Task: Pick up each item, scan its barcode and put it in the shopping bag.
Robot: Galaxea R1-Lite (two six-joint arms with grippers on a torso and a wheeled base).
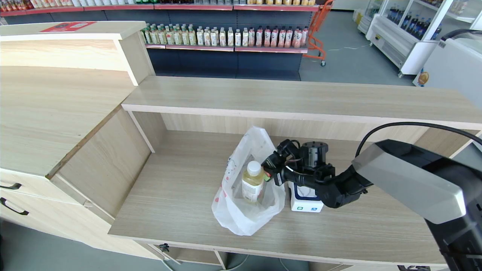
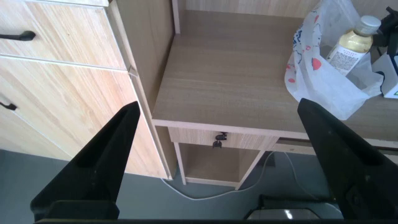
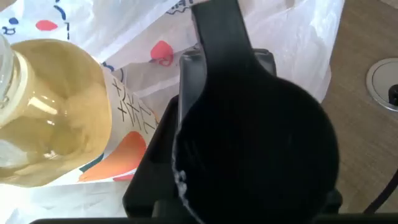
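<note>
A white plastic shopping bag (image 1: 244, 218) stands open on the lower counter. Inside it a bottle of pale yellow drink (image 1: 252, 182) with a white cap stands upright. My right gripper (image 1: 269, 169) is right against the bottle's upper half, at the bag's mouth. In the right wrist view the bottle (image 3: 50, 118) and the bag's printed plastic (image 3: 280, 25) lie close beside the gripper. My left gripper (image 2: 217, 155) hangs open and empty off the counter's left end, above the floor, with the bag (image 2: 323, 81) and bottle (image 2: 351, 43) farther off.
A white and blue scanner box (image 1: 307, 197) stands just right of the bag, under my right arm. The wooden counter (image 1: 180, 195) has a raised shelf behind and a cabinet with drawers (image 2: 56, 68) on the left. Store shelves of bottles stand beyond.
</note>
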